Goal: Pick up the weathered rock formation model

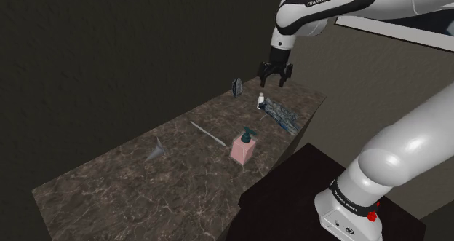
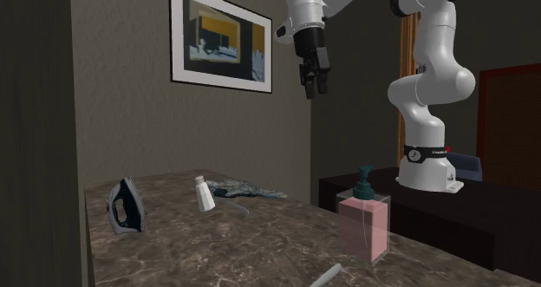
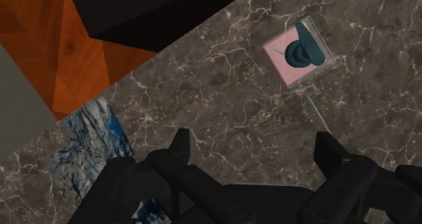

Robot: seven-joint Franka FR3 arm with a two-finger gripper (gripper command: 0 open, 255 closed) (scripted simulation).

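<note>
**Off to one side of the spread gripper (image 1: 275, 78): the rock formation model (image 1: 280, 114)**

Nearest, found a pink soap dispenser (image 1: 244, 146) upright on the marble counter (image 1: 109, 196). Beyond it, saw the rock formation model, blue-grey and flat, stretched crosswise over the counter from the edge nearest the stand, with a small white bottle (image 1: 260, 100) just beside its far end. Farther and higher, caught the gripper well above the counter, spread wide and pinching nothing. In the wrist view, placed the model outside the fingers, opposite the dispenser's side. Judged a sideways shift needed before any descent.
</note>
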